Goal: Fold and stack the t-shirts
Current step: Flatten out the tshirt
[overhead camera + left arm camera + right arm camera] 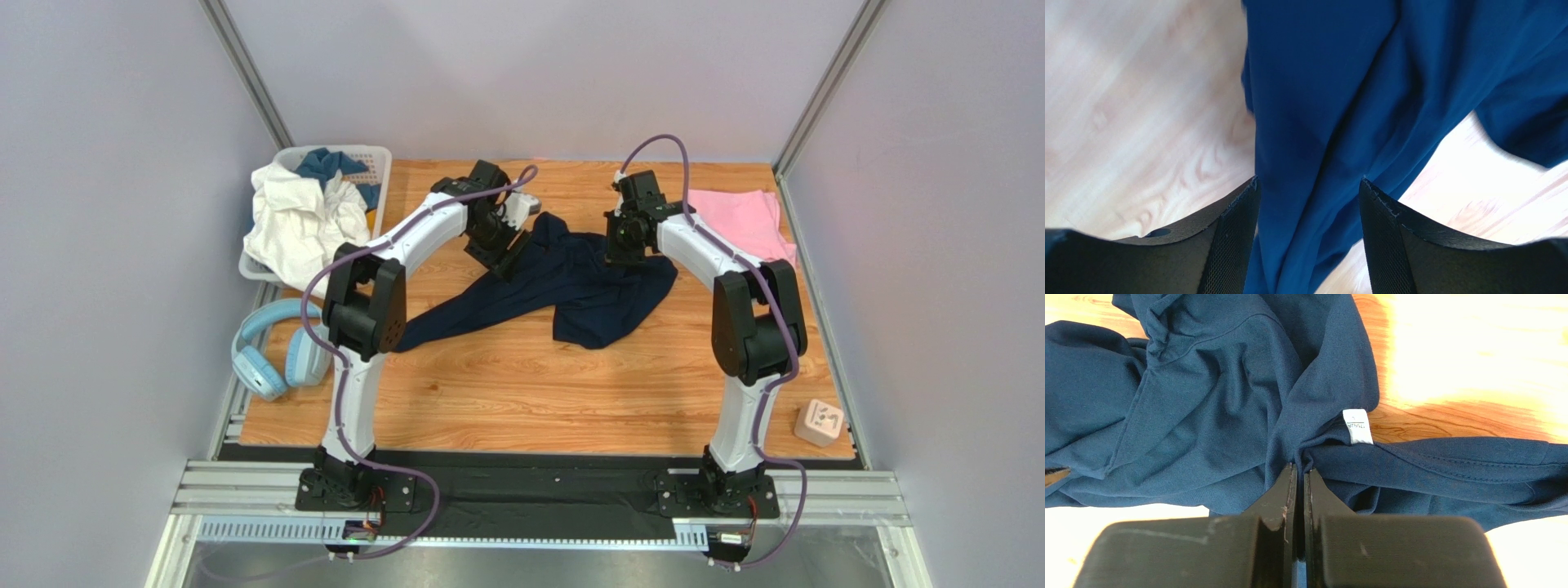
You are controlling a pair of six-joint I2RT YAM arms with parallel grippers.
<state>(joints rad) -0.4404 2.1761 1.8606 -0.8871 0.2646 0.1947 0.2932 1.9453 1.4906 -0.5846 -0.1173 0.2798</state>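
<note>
pinching a fold of the navy t-shirt point(577, 288), the right gripper point(1300, 470) is pressed together. the left gripper point(1309, 191) stands spread, navy cloth between its fingers. the shirt lies crumpled mid-table point(552, 392); the pink t-shirt point(742, 221) lies far right.

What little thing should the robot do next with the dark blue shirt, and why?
Probably close the left gripper: its fingers stand open with a fold of the navy t-shirt between them. The right gripper is pinched shut on the shirt beside the white label, so a second grip would likely let both arms spread the crumpled cloth.
</note>
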